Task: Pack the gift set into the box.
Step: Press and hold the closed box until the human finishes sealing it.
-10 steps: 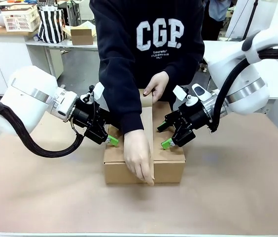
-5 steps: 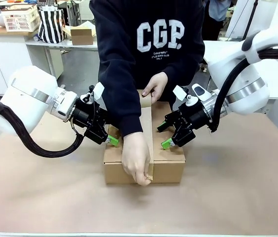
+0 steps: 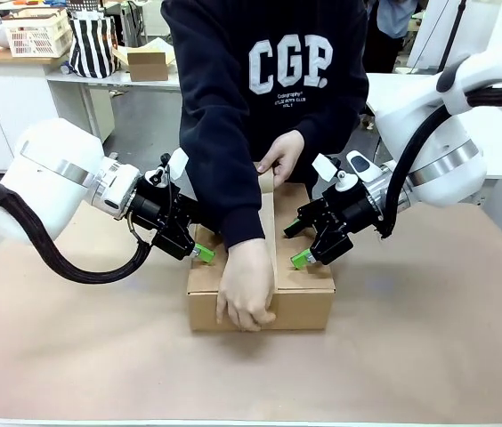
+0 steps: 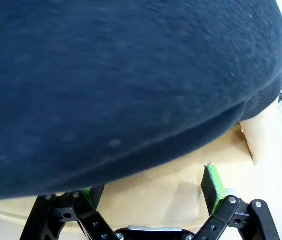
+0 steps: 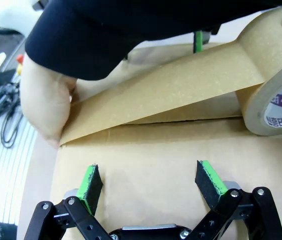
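We see the box (image 3: 304, 298) sitting in the middle of the surface (image 3: 429, 347), its top flaps folded down, with a person standing at the far side and bending over it. The person's one hand (image 3: 247, 298) presses a strip of brown tape (image 3: 267, 233) over the near edge of the box, while the other hand (image 3: 284, 157) holds the tape roll (image 5: 273, 85) at the far edge; in the front view the roll is mostly hidden behind that hand.

Our left claw (image 3: 199, 253) rests against the left part of the box top, just beside the person's dark sleeve (image 3: 224, 178). Its fingers stand wide apart in the left wrist view, holding nothing, though the sleeve covers most of that picture and hides one green pad almost entirely; only a pale slice of cardboard shows below it.

Our right claw (image 3: 298, 259) rests on the right part of the box top, its fingers also spread wide and holding nothing. From the right wrist view we see the tape stretched taut along the seam between the flaps, just beyond the green pads (image 5: 208, 177). The roll is cut off at the picture's edge, and the print on its core is too partial to read. What lies inside the box we cannot tell.
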Controlling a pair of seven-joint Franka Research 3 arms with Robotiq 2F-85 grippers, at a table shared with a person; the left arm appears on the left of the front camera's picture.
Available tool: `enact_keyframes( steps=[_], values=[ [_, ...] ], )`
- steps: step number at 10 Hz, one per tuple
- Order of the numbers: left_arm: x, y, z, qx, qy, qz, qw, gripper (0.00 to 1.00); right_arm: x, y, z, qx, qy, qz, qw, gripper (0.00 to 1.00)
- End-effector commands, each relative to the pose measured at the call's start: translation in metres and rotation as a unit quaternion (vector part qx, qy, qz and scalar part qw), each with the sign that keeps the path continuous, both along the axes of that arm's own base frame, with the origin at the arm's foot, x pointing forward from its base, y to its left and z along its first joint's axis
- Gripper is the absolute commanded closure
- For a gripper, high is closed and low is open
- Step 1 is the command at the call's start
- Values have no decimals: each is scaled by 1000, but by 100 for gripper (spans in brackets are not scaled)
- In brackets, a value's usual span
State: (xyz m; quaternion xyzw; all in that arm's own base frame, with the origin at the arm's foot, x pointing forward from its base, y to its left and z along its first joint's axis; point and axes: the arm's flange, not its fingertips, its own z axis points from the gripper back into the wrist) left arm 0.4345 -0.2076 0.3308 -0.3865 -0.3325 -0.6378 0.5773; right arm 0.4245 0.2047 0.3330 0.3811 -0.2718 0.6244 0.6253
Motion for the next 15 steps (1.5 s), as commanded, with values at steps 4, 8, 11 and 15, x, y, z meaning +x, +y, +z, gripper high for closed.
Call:
enact_keyframes(
  steps=[4,8,11,15],
  values=[
    [-1,0,-1,0,1,2,1000,0,-1,0,-4,2,-5,-4,1000,0],
    [-1,0,-1,0,1,2,1000,0,-1,0,-4,2,-5,-4,1000,0],
    [-1,0,-1,0,1,2,1000,0,-1,0,-4,2,-5,-4,1000,0],
    [-1,0,-1,0,1,2,1000,0,-1,0,-4,2,-5,-4,1000,0]
  ],
)
